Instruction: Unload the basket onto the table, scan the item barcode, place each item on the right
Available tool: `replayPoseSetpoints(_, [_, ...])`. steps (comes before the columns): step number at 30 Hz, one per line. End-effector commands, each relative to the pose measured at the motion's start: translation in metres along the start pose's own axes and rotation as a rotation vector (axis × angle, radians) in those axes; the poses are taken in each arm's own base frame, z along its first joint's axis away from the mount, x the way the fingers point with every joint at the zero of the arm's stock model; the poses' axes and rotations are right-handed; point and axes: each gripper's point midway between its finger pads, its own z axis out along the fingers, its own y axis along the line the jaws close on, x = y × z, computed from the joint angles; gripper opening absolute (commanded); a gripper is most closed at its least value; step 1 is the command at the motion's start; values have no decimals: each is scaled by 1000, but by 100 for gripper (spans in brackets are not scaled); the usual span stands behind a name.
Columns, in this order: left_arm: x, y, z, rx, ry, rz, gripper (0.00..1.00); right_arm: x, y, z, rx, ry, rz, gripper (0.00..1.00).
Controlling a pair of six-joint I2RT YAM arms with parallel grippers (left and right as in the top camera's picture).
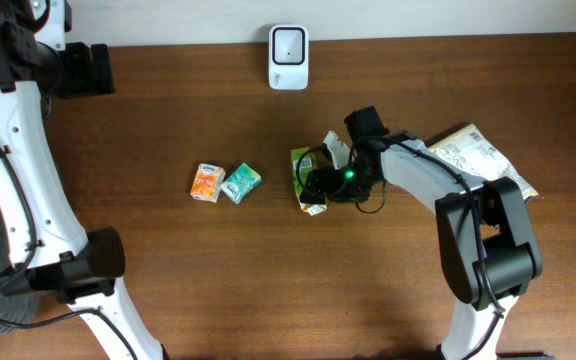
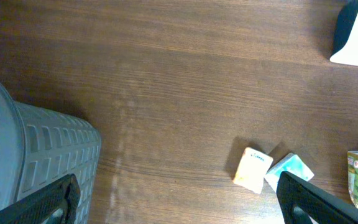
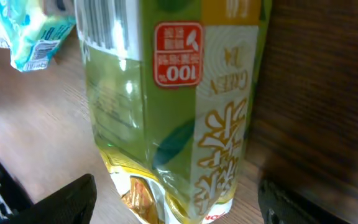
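So, our right hand (image 1: 316,185) is down over the green tea carton (image 1: 300,162), fingers spread wide either side, not squeezing it. The carton sits on the worktop (image 1: 168,110) below the white scanner (image 1: 288,45), right of an orange pack (image 1: 207,183) and a teal pack (image 1: 240,183). Our left hand (image 2: 179,186) hangs open and empty

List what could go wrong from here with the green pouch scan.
The right end effector straddles the green tea pouch with jaws open, so a grasp on its glossy film could slip. The pouch lies well short of the white scanner, barcode facing up, so it may not read. The teal packet nearby could get nudged.
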Motion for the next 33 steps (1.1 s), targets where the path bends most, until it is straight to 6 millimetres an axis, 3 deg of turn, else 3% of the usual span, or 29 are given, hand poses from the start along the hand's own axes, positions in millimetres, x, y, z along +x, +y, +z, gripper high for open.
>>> replayPoseSetpoints(1, [-1, -1, -3, 8, -9, 14, 99, 5, -1, 12, 6, 5, 49, 77])
replayPoseSetpoints(3, [-1, -1, -3, 9, -9, 14, 99, 3, 2, 32, 14, 6, 98, 69])
replayPoseSetpoints(4, [-1, -1, -3, 8, -9, 14, 99, 2, -3, 33, 28, 1, 157, 31])
replayPoseSetpoints(5, [-1, -1, -3, 8, -9, 14, 99, 0, -5, 30, 21, -3, 185, 12])
replayPoseSetpoints(7, [-1, -1, -3, 8, -9, 14, 99, -1, -4, 29, 14, -6, 183, 4])
replayPoseSetpoints(10, [-1, -1, -3, 8, -9, 14, 99, -8, 8, 12, 7, -47, 141, 4])
replayPoseSetpoints(13, [-1, -1, -3, 8, -9, 14, 99, -17, 29, -16, -3, -110, -41, 4])
replayPoseSetpoints(15, [-1, -1, -3, 8, -9, 14, 99, -12, 51, -39, -22, -106, -264, 4])
replayPoseSetpoints(17, [-1, -1, -3, 8, -9, 14, 99, -3, 42, -40, 29, -68, -342, 4])
replayPoseSetpoints(19, [-1, -1, -3, 8, -9, 14, 99, 1, 13, -43, 194, -33, -336, 4])
replayPoseSetpoints(22, [-1, -1, -3, 8, -9, 14, 99, -9, -3, -73, 389, -14, -320, 4])
replayPoseSetpoints(24, [-1, -1, -3, 8, -9, 14, 99, -24, -2, -98, 541, -33, -351, 4])
replayPoseSetpoints(26, [-1, -1, -3, 8, -9, 14, 99, -14, 0, -92, 687, 22, -407, 4])
replayPoseSetpoints(30, [-1, -1, -3, 8, -9, 14, 99, 1, -4, -47, 742, 131, -445, 5])
replayPoseSetpoints(33, [-1, -1, -3, 8, -9, 14, 99, 2, -7, -32, 710, 145, -415, 29])
